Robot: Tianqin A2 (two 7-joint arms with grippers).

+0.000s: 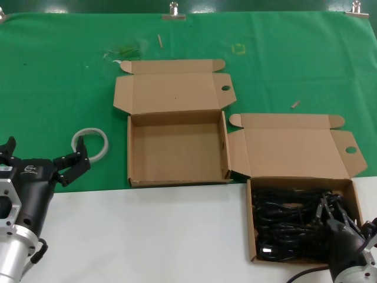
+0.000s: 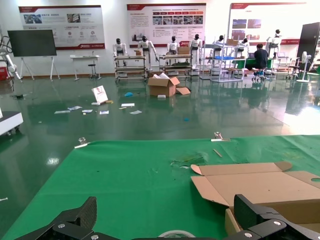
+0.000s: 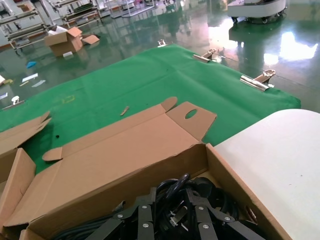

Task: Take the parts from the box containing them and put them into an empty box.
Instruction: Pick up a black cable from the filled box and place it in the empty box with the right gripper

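— What sort of place is this?
— A robotics showroom or demo hall. Wall posters [image 2: 61, 26] hang over a glossy green floor [image 2: 150, 120].
— Anything else that shows it?
— Humanoid robots [image 2: 145, 49] stand in a row behind wheeled racks [image 2: 131, 67], with open cartons [image 2: 163, 85] and papers on the floor. The bench wears a green cloth [image 1: 59, 76] held by metal clips [image 3: 254, 81].

We are seeing a green cloth [image 1: 59, 76] lying over the far part of the white desk [image 1: 147, 236], with silver metal clips [image 1: 174, 12] gripping its far edge. A white ring of tape [image 1: 91, 143] is lying on the cloth. Small wooden sticks [image 1: 159, 40] and a scrap of clear plastic wrap [image 1: 123, 53] are lying farther back.
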